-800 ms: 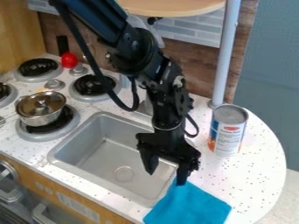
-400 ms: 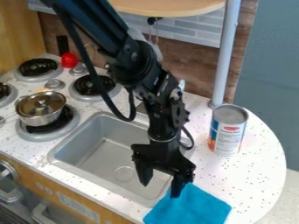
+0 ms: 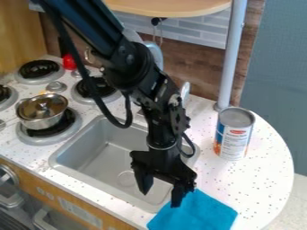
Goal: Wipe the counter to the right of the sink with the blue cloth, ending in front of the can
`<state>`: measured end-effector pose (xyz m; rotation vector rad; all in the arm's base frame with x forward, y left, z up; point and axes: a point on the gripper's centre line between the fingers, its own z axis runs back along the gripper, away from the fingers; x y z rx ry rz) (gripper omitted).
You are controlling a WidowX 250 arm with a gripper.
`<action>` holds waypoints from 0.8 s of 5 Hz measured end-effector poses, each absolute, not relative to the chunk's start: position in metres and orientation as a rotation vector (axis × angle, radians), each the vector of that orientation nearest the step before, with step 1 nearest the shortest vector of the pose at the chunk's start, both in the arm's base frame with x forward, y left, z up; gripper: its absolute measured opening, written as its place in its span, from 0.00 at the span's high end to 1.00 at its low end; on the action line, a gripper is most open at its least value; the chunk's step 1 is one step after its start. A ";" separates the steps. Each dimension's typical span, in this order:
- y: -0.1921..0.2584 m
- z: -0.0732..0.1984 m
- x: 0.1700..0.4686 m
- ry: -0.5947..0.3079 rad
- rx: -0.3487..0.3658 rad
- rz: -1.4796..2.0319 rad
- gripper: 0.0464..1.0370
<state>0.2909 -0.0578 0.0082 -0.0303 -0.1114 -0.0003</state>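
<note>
Now the gripper [image 3: 160,198] is seen pointed down over the right front part of the sink [image 3: 108,161], its two fingers spread well apart, with nothing gripped between them. The blue cloth [image 3: 195,216] is laid at the sink's near right corner, on the desk [image 3: 258,179]; one fingertip is lined up with its upper left edge, though whether contact is made cannot be told. A can [image 3: 233,134] is stood upright farther back, and a pot [image 3: 41,116] is set on a burner [image 3: 69,120] at left.

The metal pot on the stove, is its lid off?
No, the lid sits on top of the pot, covering its opening.
</note>
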 end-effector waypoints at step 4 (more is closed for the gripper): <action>-0.147 -0.030 0.323 -0.179 -0.029 -0.104 0.04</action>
